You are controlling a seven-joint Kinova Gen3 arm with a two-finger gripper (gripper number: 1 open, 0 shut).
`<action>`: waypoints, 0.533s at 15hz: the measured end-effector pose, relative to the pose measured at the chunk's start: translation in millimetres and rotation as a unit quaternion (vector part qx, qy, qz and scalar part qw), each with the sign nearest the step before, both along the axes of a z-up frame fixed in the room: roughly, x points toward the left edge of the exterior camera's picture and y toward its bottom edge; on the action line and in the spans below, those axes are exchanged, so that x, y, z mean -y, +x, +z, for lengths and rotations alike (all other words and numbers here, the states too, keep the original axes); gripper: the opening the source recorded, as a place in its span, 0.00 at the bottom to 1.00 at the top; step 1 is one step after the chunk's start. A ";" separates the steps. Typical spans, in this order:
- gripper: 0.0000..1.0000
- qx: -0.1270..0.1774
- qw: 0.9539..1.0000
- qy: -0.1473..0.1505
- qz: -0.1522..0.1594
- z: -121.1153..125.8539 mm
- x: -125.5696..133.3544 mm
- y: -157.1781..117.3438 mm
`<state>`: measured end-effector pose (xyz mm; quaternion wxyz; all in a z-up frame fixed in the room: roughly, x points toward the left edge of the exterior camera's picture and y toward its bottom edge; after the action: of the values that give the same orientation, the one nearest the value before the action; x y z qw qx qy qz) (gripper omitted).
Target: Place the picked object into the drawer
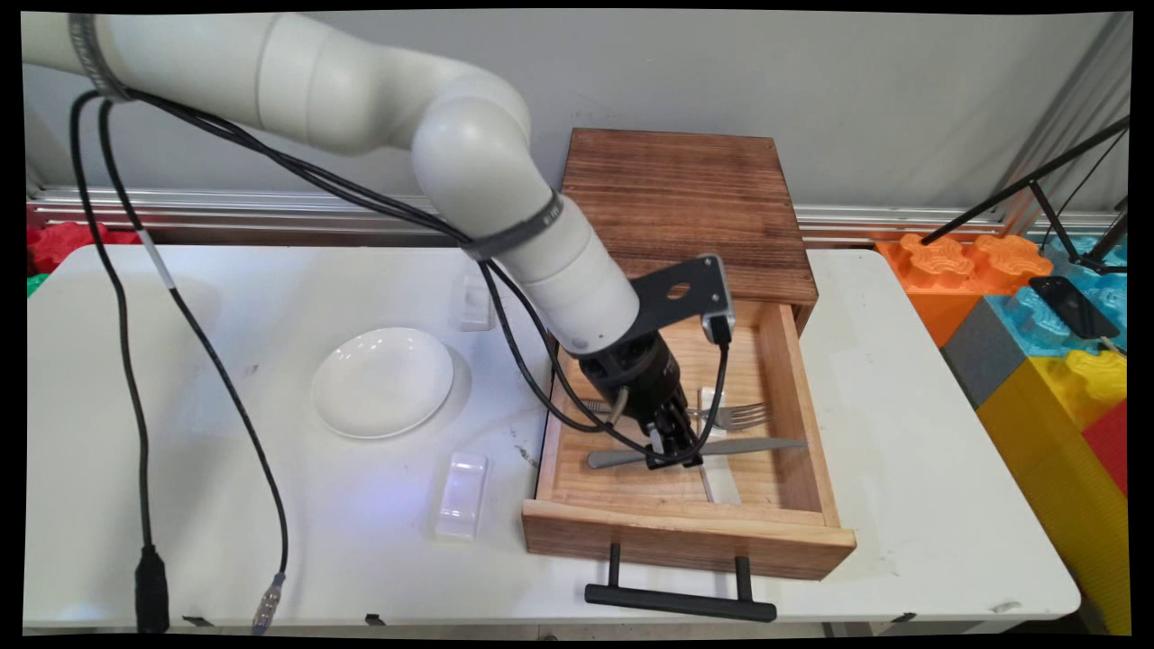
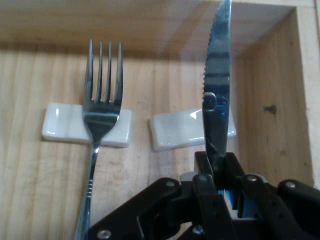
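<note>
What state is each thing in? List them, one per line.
Wooden drawer: pulled open.
Black two-finger gripper: jaws shut on steel knife.
Steel knife: gripped at its middle, over a white ceramic rest.
Steel fork: lying on another white rest.
Round white plate: empty, upright.

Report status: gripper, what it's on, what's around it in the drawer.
Gripper shut on knife, inside open wooden drawer. Knife blade over white rest. Fork alongside on second rest, apart from knife.
</note>
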<state>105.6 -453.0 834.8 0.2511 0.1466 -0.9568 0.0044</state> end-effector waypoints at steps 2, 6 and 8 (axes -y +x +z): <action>0.00 0.002 1.000 0.004 0.001 -8.4 1.4 -1.0; 0.00 0.008 1.000 0.012 0.006 -23.9 4.9 -1.9; 0.00 0.010 1.000 0.019 0.009 -31.6 6.5 -2.6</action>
<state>103.0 -459.4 803.2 0.2389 0.1603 -0.9577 -0.0098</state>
